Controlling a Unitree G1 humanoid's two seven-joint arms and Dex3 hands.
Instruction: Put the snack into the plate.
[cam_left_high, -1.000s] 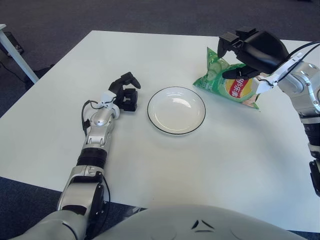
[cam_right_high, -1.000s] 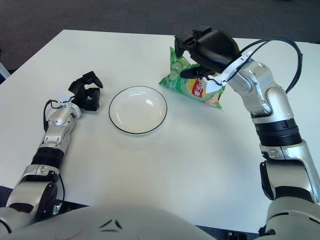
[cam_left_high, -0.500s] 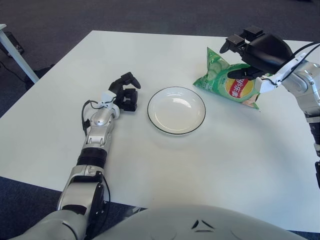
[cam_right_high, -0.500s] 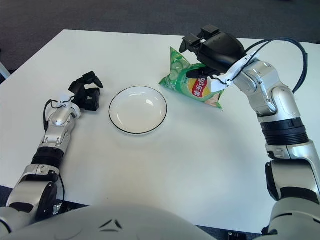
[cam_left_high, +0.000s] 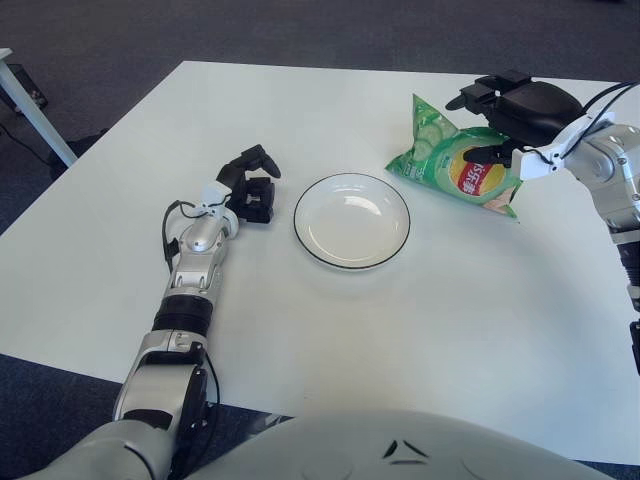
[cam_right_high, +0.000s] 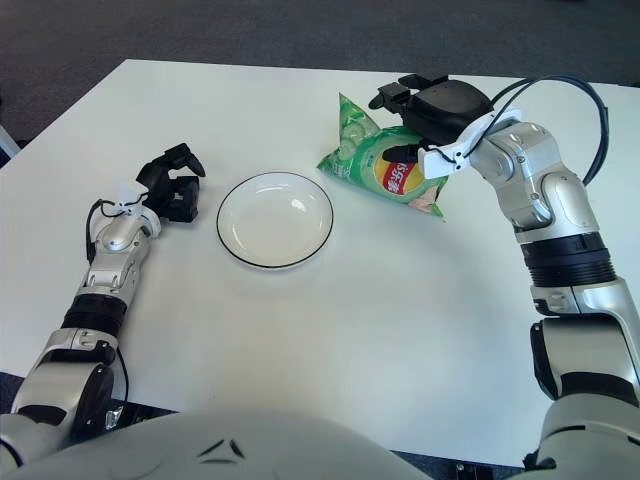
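Table (cam_left_high: 420, 330): a white top carrying everything; the plate sits near its middle, the snack toward the far right, both arms reaching in from the near edge.

Right arm: comes in from the right side, bent at the elbow, its forearm angled toward the snack.

Plate (cam_left_high: 352, 221): white with a thin dark rim, nothing in it, lying between the two hands and just left of the snack.

Snack (cam_left_high: 455, 165): a green crisp bag with a red and yellow label, lying on the table right of the plate and apart from it, its far left corner sticking up. Not in the plate yet.

Right hand (cam_left_high: 512, 112): over the right part of the bag, one finger reaching across its far edge, another dark finger showing against the label. I cannot tell whether it has closed on the bag or only rests over it.

Left hand (cam_left_high: 250, 185): left of the plate, fingers curled, nothing in it, idle.

Change: over the last second the right hand has dropped from well above the bag down onto it, and moved a little right; the bag, plate and left hand have not shifted.

Meaning: the task appears to be at the grasp stage. Lift and carry to the plate are not yet begun, and a firm hold on the slippery bag likely comes first.
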